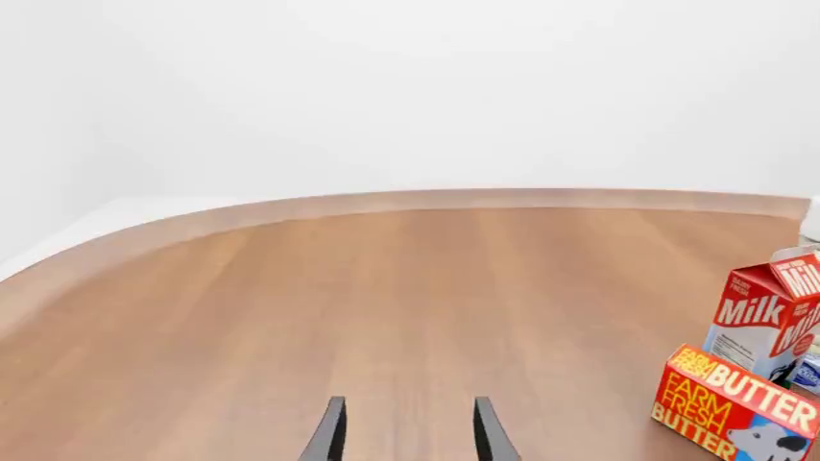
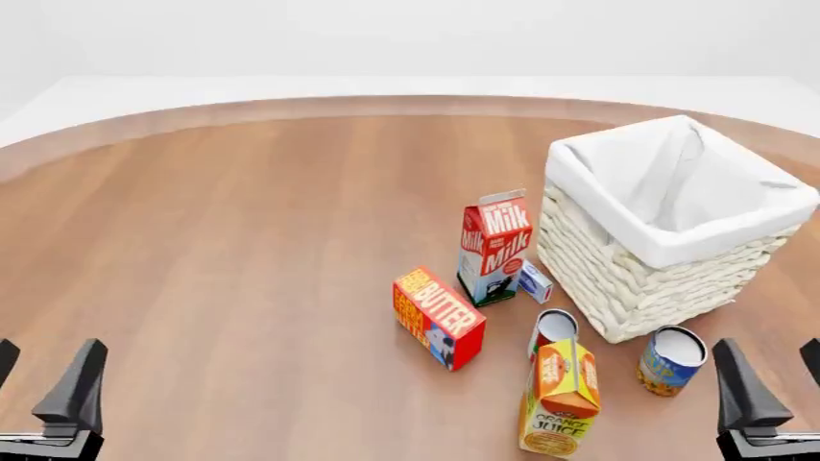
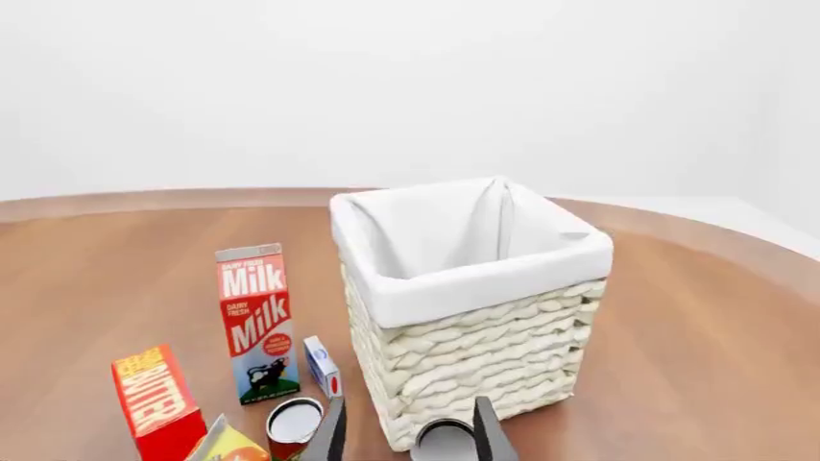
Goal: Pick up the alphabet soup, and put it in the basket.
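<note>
Okay, front view, left to right: left gripper (image 2: pixel 45 384) sits at the lower left corner, fingers spread, holding nothing, well apart from everything. Bare wooden table (image 2: pixel 230 250) fills the left half. Near center, butter box (image 2: pixel 439 318) lies tilted, with the milk carton (image 2: pixel 494 248) upright just behind and right of it, and a small blue-white box (image 2: pixel 535 281) between the carton and the basket. Lower center-right, an orange juice carton (image 2: pixel 560 398) stands in front of a red-and-white can (image 2: pixel 552 331), touching or nearly so. Basket (image 2: pixel 666 230) takes the upper right, looks empty, cloth folded over the rim. Alphabet soup (image 2: pixel 670 360) stands upright at the lower right, just in front of the basket's near wall, pale flat end up. Right gripper (image 2: pixel 766 389) is at the lower right corner, near the soup, jaws apart and empty; the right wrist view shows the soup's rim (image 3: pixel 445 440) between its fingers. Handling guess: rigid metal can, moderately heavy, smooth curved label likely slippery; best pinched across the middle of the side wall. Obstacles: basket wall close behind the can, juice carton to its left, and the tall rim to clear on the lift.
</note>
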`<control>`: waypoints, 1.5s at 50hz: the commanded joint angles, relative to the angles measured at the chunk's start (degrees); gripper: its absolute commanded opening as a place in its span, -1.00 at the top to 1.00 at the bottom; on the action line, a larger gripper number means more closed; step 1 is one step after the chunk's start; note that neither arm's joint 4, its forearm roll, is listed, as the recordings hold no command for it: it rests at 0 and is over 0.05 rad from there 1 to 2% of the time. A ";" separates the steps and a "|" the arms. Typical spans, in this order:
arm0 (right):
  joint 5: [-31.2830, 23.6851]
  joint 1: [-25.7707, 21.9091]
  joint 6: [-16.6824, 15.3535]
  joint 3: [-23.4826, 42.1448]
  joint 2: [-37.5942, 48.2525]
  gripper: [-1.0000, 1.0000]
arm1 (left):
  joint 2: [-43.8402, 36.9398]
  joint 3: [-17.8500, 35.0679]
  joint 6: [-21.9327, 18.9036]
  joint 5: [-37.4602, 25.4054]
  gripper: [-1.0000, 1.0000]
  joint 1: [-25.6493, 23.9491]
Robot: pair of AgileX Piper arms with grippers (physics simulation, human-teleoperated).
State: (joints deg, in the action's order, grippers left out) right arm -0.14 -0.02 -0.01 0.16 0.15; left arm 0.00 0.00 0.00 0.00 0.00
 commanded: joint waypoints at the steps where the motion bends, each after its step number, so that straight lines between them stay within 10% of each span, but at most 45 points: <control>1: -0.97 -0.21 -0.22 0.60 0.04 -1.00 | 0.00 0.00 0.00 0.00 -1.00 0.00; 51: -18.63 -1.13 -6.70 11.82 0.63 -1.00 | 0.00 0.00 0.00 0.00 -1.00 0.00; 75: -14.26 0.65 -8.07 9.61 8.50 -1.00 | 0.00 0.00 0.00 0.00 -1.00 0.00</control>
State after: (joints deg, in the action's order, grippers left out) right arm -15.61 -0.35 -7.72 10.35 5.97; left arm 0.00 0.00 0.00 0.00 0.00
